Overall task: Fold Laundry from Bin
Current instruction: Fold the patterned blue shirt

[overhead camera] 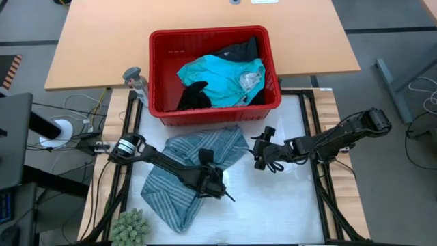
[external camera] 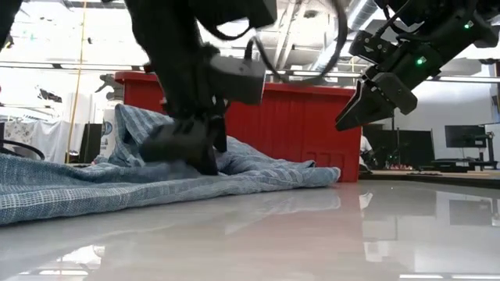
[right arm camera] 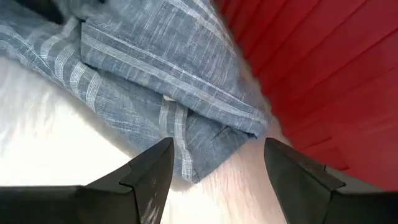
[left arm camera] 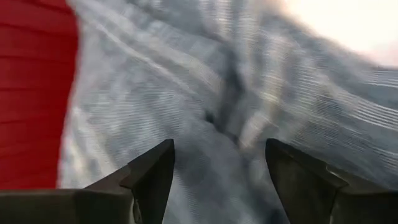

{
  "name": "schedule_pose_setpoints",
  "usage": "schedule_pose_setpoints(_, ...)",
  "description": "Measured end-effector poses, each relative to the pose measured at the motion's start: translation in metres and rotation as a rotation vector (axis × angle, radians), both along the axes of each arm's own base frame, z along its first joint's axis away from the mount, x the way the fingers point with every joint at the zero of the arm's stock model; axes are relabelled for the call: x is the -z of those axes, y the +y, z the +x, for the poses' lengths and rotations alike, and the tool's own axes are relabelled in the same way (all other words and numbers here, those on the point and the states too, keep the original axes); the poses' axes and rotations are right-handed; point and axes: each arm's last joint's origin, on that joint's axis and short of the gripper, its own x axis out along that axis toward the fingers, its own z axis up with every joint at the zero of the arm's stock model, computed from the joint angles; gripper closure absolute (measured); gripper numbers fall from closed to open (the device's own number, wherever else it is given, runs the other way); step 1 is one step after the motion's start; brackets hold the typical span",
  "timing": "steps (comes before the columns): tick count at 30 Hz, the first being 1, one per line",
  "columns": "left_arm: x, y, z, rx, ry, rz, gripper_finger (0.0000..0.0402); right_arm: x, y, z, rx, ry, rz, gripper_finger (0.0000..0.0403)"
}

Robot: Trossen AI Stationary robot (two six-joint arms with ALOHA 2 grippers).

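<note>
The blue-grey striped garment [overhead camera: 174, 188] lies crumpled on the white table in front of the red bin [overhead camera: 212, 111]. A bright turquoise garment [overhead camera: 222, 76] and black ones [overhead camera: 194, 97] lie inside the bin. My left gripper [overhead camera: 217, 186] is open and low over the middle of the striped garment [left arm camera: 217, 81], pointing down. My right gripper [overhead camera: 258, 156] is open and hangs above the table [external camera: 363, 105], just off the garment's right corner [right arm camera: 205, 134] near the bin wall [right arm camera: 323, 62]. My left gripper stands open with its fingers [external camera: 191, 152] down at the striped garment's middle folds. I cannot tell whether the tips touch the cloth.
A small grey bottle [overhead camera: 135, 80] stands left of the bin. A green spiky plant-like thing [overhead camera: 130, 229] sits at the near left corner. Black frame rails [overhead camera: 317, 137] run along both sides of the white surface. Bare white table [overhead camera: 273, 212] lies to the near right.
</note>
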Motion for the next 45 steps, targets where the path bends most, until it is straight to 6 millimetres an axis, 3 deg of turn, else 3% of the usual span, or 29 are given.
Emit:
schedule_pose_setpoints(5, 0.007, 0.005, 0.003, -0.05, -0.029, 0.041, 0.0159, 0.0, 0.0, 0.0, 0.01, -0.006, 0.015, 0.0127)
schedule_pose_setpoints(12, -0.018, 0.006, 0.009, -0.067, -0.092, 0.041, 0.0159, 0.001, 0.0, -0.001, 0.009, 0.001, 0.02, 0.0127)
schedule_pose_setpoints(22, -0.009, 0.03, 0.012, -0.156, -0.056, -0.041, 0.0172, 0.002, 0.0, -0.001, 0.001, 0.011, 0.028, 0.0127)
schedule_pose_setpoints(26, -0.009, 0.037, 0.012, -0.19, -0.058, -0.043, 0.0239, 0.002, 0.0, -0.001, 0.001, 0.012, 0.029, 0.0127)
schedule_pose_setpoints(31, -0.011, 0.044, 0.011, -0.222, -0.046, -0.046, 0.0381, 0.002, 0.0, -0.001, 0.005, 0.006, 0.035, 0.0127)
schedule_pose_setpoints(35, -0.037, 0.045, 0.012, -0.238, -0.034, -0.029, 0.0398, 0.001, 0.0, -0.001, 0.005, 0.002, 0.036, 0.0127)
schedule_pose_setpoints(45, -0.139, 0.038, 0.014, -0.241, -0.106, 0.021, 0.0401, -0.009, 0.002, 0.007, -0.002, -0.128, 0.052, 0.0127)
